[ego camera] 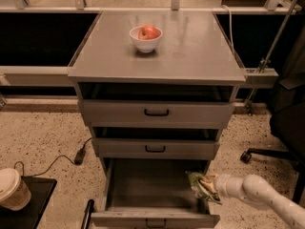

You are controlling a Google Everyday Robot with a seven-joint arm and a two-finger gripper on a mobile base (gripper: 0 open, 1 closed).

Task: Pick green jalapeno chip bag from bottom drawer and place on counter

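Note:
The green jalapeno chip bag [202, 186] is a crinkled green foil bag with yellowish patches. It hangs at the right side of the open bottom drawer [152, 185], lifted above the drawer floor. My gripper [213, 185] reaches in from the lower right on a white arm and is shut on the bag. The fingers are mostly hidden by the bag. The counter [190, 46] is the flat grey top of the cabinet, far above the gripper.
A white bowl [145, 38] with red fruit stands on the counter at the back middle. The two upper drawers [157, 112] are slightly open. A paper cup [12, 189] sits on a black tray at the lower left. An office chair [286, 123] stands at the right.

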